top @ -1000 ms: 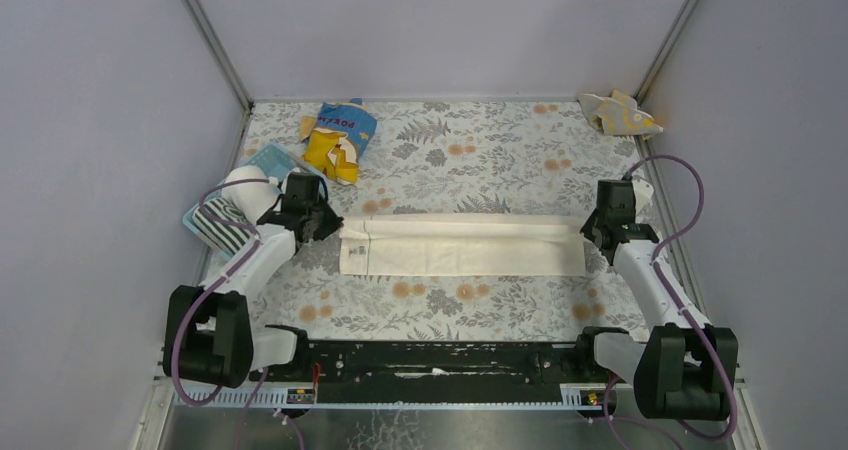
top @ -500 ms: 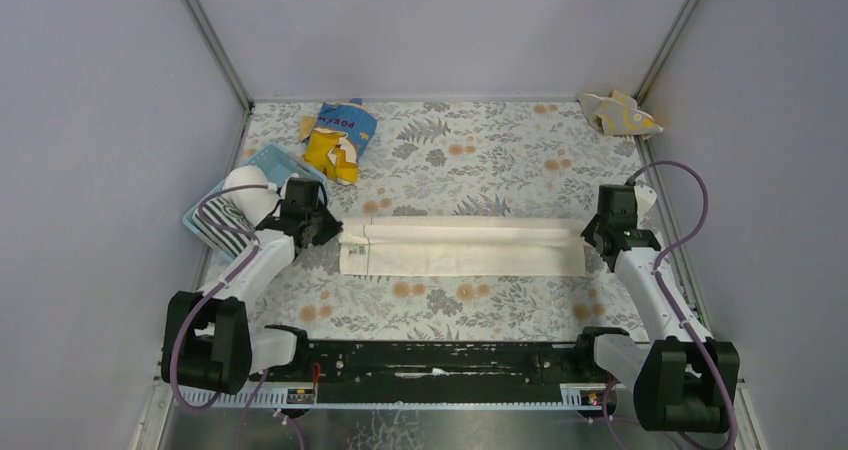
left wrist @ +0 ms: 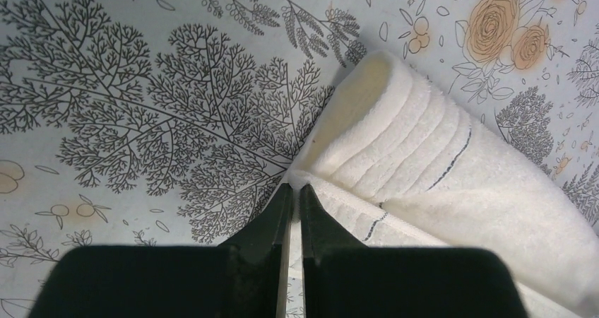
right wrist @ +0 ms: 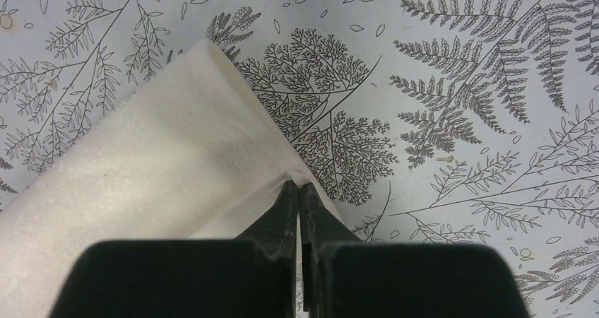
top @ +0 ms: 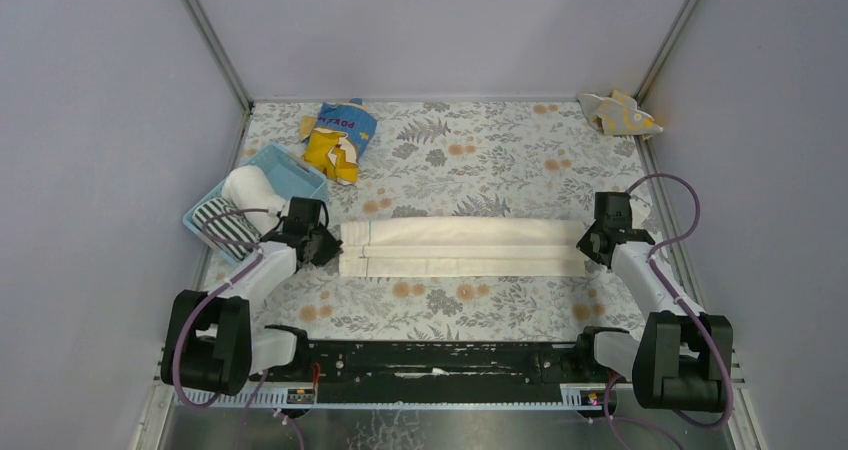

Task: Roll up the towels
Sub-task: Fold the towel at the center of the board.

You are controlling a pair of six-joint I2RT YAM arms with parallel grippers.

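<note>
A long cream-white towel [top: 462, 247] lies folded lengthwise across the table's middle. My left gripper [top: 323, 249] is shut on its left end corner [left wrist: 300, 180], where ribbed layers fold over. My right gripper [top: 586, 241] is shut on the right end corner [right wrist: 297, 178] of the same towel [right wrist: 141, 184]. A rolled white towel [top: 250, 184] and a black-and-white striped towel [top: 212, 220] sit in the basket. A beige towel with yellow marks [top: 620, 112] lies crumpled in the far right corner.
A light blue basket [top: 298, 177] stands at the left wall behind my left arm. A blue-and-yellow snack bag [top: 338, 139] lies at the back left. Grey walls close in on three sides, and a black rail [top: 440, 360] runs along the near edge.
Both grippers moved toward the near edge with the towel's far edge, folding it over; the towel is still about as wide a band. The left arm still covers part of the basket.
</note>
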